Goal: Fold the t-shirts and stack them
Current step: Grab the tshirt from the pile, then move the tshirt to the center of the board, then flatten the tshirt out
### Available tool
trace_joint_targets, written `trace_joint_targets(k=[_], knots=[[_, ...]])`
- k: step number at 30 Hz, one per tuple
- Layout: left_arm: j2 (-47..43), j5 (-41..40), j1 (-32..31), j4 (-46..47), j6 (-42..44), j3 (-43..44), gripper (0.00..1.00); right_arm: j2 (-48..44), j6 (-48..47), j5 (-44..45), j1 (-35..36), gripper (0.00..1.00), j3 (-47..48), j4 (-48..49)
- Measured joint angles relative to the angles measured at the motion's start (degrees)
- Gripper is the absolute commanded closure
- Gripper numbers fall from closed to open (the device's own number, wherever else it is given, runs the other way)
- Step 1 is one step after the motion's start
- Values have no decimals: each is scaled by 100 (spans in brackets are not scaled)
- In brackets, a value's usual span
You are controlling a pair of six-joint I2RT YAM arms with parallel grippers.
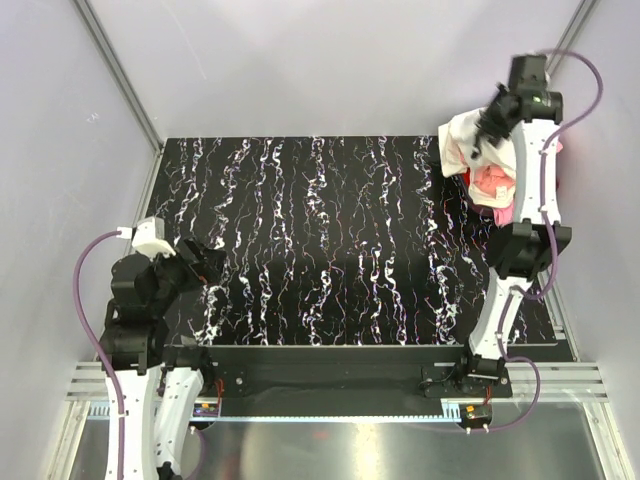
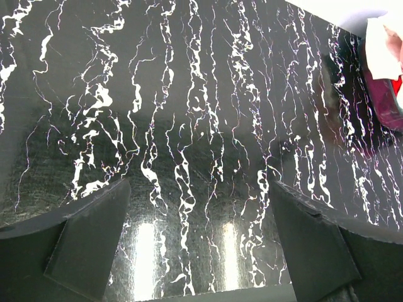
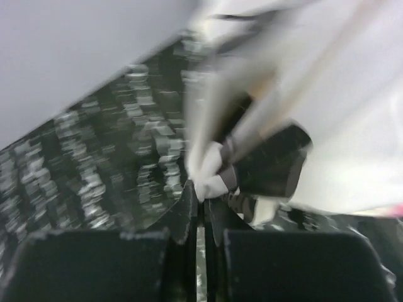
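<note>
Now the right tool (image 3: 201, 192) pinches a crumpled white t-shirt (image 1: 462, 140) above the pink t-shirt (image 1: 490, 185); left tool (image 2: 201, 214) gapes.

No legible text, label or number anywhere.

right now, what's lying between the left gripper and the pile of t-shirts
Nothing but bare marbled table. The top external view shows the stretch from the left gripper to the t-shirt pile in the far right corner empty.

The white t-shirt (image 3: 352, 126) is blurred beyond detail.
</note>
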Motion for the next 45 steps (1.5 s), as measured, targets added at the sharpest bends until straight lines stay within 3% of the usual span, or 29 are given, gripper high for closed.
trace_joint_targets(k=[4, 8, 10, 11, 15, 17, 22, 26, 28, 30, 33, 36, 41, 45], knots=[[0, 0, 7, 7, -2, -57, 1, -496, 83, -673, 1121, 100, 1021, 9], [48, -4, 9, 17, -4, -66, 1, -2100, 549, -1773, 1617, 100, 315, 619], [105, -4, 11, 15, -7, -66, 1, -2830, 710, -1860, 1488, 43, 7, 769], [122, -4, 11, 15, -7, -66, 1, -3167, 745, -1832, 1414, 1, -155, 846], [216, -7, 11, 13, -7, -66, 1, -3939, 616, -1075, 1344, 0, -767, 743], [260, -7, 11, 15, -7, -66, 1, -4118, 577, -680, 1338, 0, -1523, 686], [538, -24, -109, -28, -11, -63, 1, -4225, 680, -566, 1298, 0, -5088, 953], [1012, -247, -553, -216, -42, 7, 1, -4356, 951, -831, 1523, 1, -6852, 809], [1193, -444, -780, -313, -76, 70, 1, -4677, 1119, -721, 2151, 0, -7075, 765], [1268, -621, -925, -459, -114, 151, 2, -5099, 1340, -573, 3215, 0, -7125, 901], [1281, -778, -1021, -719, -192, 367, 8, -5635, 1816, -369, 4784, 11, -7377, 1095], [1300, -863, -1172, -885, -334, 538, 11, -5805, 2446, -105, 5945, 13, -7945, 1154], [1349, -1143, -1611, -1211, -570, 579, 12, -4505, 3298, 297, 7807, 17, -8124, 1211], [1353, -1515, -1709, -1375, -562, 579, 12, -2409, 3364, 448, 8896, 20, -6686, 1174]])
